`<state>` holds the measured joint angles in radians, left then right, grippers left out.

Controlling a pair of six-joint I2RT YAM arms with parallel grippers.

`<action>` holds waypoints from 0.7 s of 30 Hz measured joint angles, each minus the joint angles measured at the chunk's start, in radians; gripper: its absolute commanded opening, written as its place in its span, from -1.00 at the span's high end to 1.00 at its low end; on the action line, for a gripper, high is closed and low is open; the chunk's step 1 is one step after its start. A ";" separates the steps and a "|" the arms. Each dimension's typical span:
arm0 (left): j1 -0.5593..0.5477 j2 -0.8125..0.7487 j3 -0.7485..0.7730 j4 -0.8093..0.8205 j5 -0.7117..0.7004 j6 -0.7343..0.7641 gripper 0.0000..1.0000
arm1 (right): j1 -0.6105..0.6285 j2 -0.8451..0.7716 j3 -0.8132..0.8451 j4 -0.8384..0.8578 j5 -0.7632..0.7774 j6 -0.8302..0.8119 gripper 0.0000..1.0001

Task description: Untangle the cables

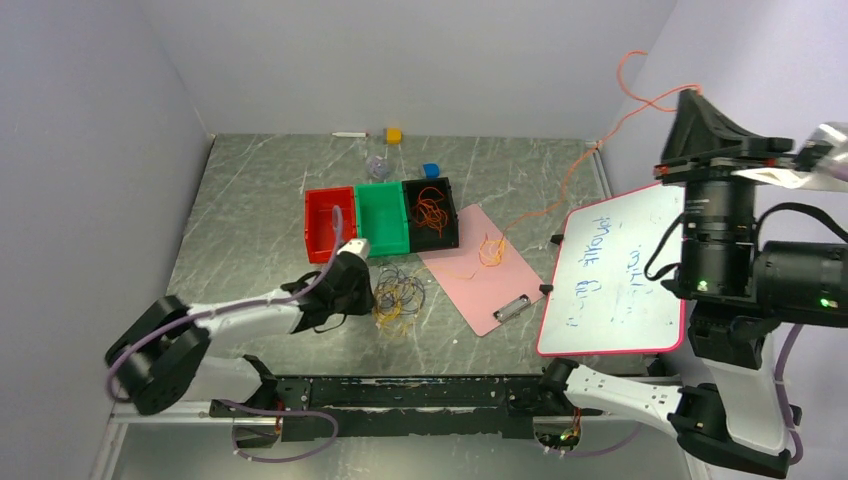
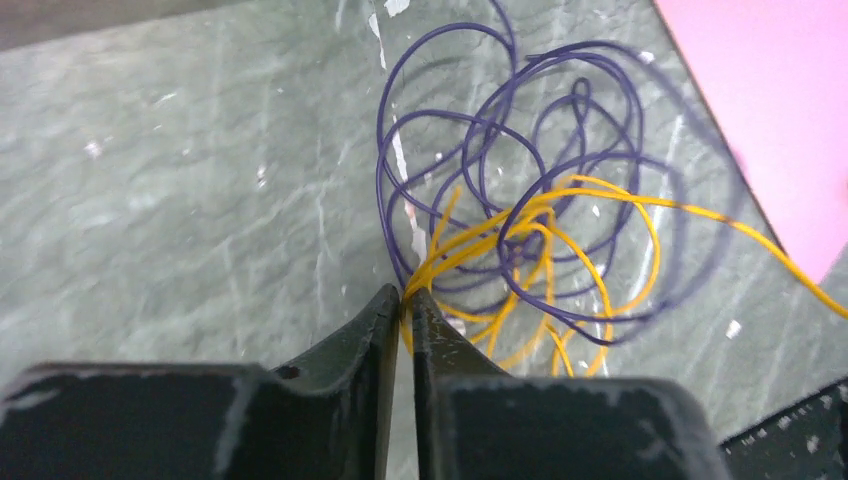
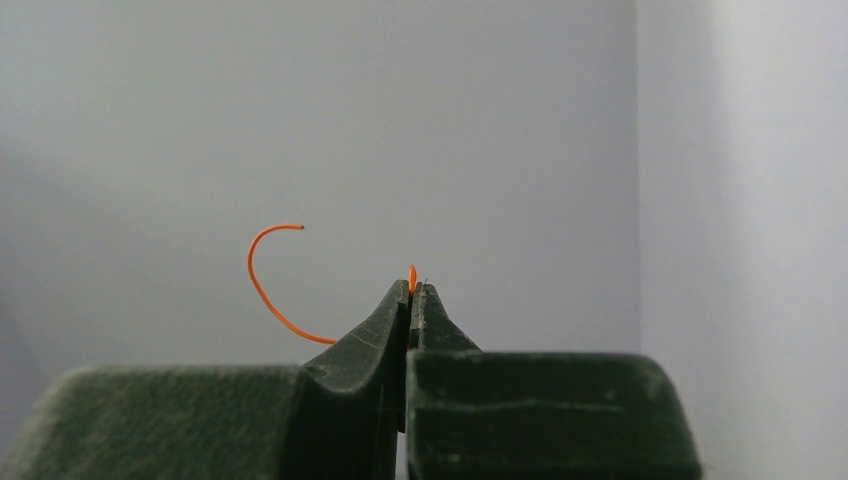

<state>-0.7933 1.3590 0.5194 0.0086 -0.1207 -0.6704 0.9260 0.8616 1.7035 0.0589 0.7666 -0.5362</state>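
Cables (image 2: 520,222): the yellow and dark purple tangle lies on the table (image 2: 150,200) just ahead of your left pincer (image 2: 403,300), whose jaws are slightly apart, with a yellow strand (image 2: 470,245) at their tips. Your right pincer (image 3: 411,290), raised well above the table, is clamped on an orange cable (image 3: 252,275) whose free end curls up left of its tips. From it that cable runs down to a small orange coil (image 1: 490,252) on the pink sheet (image 1: 460,275).
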 measured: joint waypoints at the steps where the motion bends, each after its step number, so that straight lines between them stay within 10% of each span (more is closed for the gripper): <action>1: 0.000 -0.043 -0.013 -0.019 -0.007 0.001 0.55 | 0.000 0.001 -0.006 -0.028 -0.008 0.024 1.00; 14: 0.000 -0.520 -0.028 -0.184 -0.107 0.068 -0.40 | 0.000 0.061 -0.190 -0.273 -0.209 0.391 1.00; 21: 0.000 -0.557 0.018 -0.161 -0.062 0.140 -0.49 | 0.000 0.093 -0.303 -0.289 -0.282 0.550 1.00</action>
<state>-0.7933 0.8017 0.5377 -0.1524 -0.1825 -0.5301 0.9260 0.9543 1.4002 -0.2302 0.4850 0.0143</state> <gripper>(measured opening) 0.737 0.021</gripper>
